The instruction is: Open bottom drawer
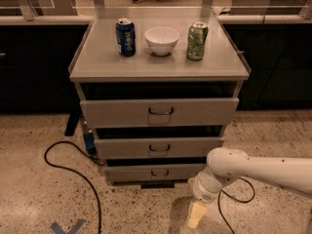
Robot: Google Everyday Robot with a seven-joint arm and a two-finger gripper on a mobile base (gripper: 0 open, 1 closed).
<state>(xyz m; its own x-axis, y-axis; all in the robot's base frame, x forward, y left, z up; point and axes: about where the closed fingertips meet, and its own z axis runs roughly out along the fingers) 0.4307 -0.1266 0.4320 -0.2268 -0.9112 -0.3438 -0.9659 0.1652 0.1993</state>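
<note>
The bottom drawer (pixel 131 172) is the shortest grey front of three in the cabinet, low near the floor, with a small dark wire loop handle (pixel 159 172) at its centre. It stands slightly pulled out, with a dark gap above it. My gripper (pixel 196 214) hangs from the white arm at the lower right, just above the floor, below and to the right of the drawer's handle and apart from it.
The mid-sized drawer (pixel 126 147) and the tallest top drawer (pixel 117 112) stand above. On the cabinet top (pixel 97 62) are a blue can (pixel 126 37), a white bowl (pixel 162 40) and a green can (pixel 197 41). A black cable (pixel 73 172) loops on the floor at left.
</note>
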